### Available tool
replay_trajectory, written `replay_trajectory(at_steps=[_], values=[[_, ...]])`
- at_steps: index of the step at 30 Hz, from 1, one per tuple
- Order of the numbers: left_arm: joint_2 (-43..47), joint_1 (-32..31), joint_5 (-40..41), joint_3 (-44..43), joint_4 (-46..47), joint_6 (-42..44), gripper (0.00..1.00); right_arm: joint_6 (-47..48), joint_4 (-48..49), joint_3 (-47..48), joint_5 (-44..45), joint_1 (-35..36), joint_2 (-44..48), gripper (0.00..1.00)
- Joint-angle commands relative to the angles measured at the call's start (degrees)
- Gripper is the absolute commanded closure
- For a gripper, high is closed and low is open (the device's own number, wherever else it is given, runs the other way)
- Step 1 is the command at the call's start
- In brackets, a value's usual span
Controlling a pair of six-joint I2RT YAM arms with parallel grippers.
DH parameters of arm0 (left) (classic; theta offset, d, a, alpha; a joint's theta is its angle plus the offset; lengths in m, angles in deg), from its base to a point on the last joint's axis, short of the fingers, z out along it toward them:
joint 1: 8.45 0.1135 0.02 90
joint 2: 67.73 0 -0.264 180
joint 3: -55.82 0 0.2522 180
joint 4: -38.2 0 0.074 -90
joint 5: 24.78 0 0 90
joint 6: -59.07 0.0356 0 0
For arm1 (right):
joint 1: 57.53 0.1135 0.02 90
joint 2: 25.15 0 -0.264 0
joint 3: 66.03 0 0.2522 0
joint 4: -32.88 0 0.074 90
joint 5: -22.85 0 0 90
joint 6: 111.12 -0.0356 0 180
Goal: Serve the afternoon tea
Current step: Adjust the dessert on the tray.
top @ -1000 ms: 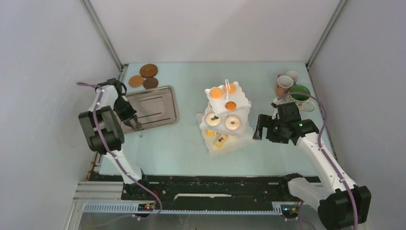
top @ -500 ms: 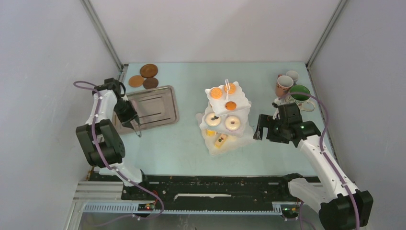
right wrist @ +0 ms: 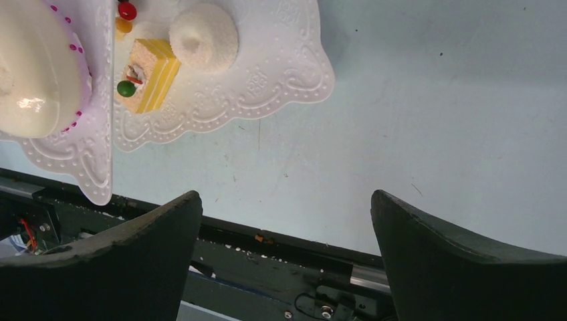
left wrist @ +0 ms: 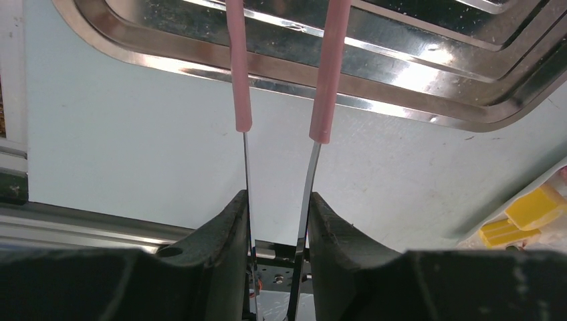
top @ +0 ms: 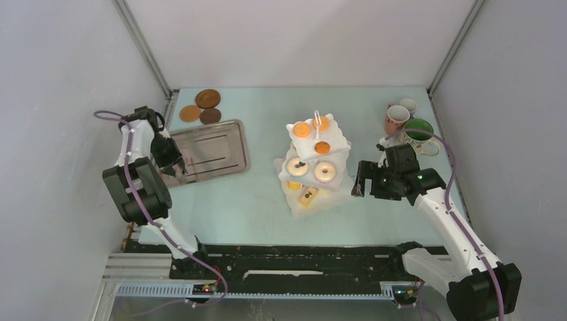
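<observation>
Tiers of the white stand (top: pixel 339 142) rise near the middle of the pale blue surface (top: pixel 254 200), 3 wavy square plates stacked on a central post. Orange biscuits (top: pixel 302 130) sit on the top plate, 2 small donuts (top: pixel 325 172) on the middle one, and yellow cakes (top: pixel 308 196) on the bottom one.

At the far right of the surface, 3 mugs stand close together: the pink mug (top: pixel 396 118), the small pale mug (top: pixel 408 105) behind it, and the green-inside mug (top: pixel 420 132) nearest the right arm. In the far left corner, 3 brown round coasters (top: pixel 208 98) lie flat just beyond the grey metal tray (top: pixel 217 147).

The left end effector (left wrist: pixel 277 197) hangs at the near left edge of the tray and holds the pink tongs (left wrist: pixel 327 80). Its fingers press the 2 thin metal arms of the tongs from outside, and the pink tips reach out over the tray's rim (they stand a little apart, with nothing between them).

The right end effector (right wrist: pixel 286 207) is spread wide and holds nothing. It hangs well above the surface, just to the right of the stand's bottom plate, apart from it. Its wrist view shows a layered yellow cake (right wrist: pixel 148 73) on that plate, close to the left finger.
</observation>
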Motion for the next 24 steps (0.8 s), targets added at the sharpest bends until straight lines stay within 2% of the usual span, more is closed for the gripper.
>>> replay_trajectory(at_steps=[1,10,20,24], values=[[4.75,0.10,1.37,-2.94,-0.01,-0.62,0.64,0.62,1.38,0.33,-1.04,0.34,-0.25,0.00],[4.65,-0.14,7.89,-7.46,-5.05,1.70,0.64,0.56,1.84,0.15,-1.37,1.86,0.67,0.00],[-3.56,-0.21,6.51,-13.67,-6.34,3.93,0.60,0.68,1.74,0.15,-1.28,1.97,-1.63,0.00],[-5.15,-0.25,8.61,-14.09,-7.02,4.78,0.60,0.69,1.61,0.15,-1.19,1.90,-2.11,0.00]])
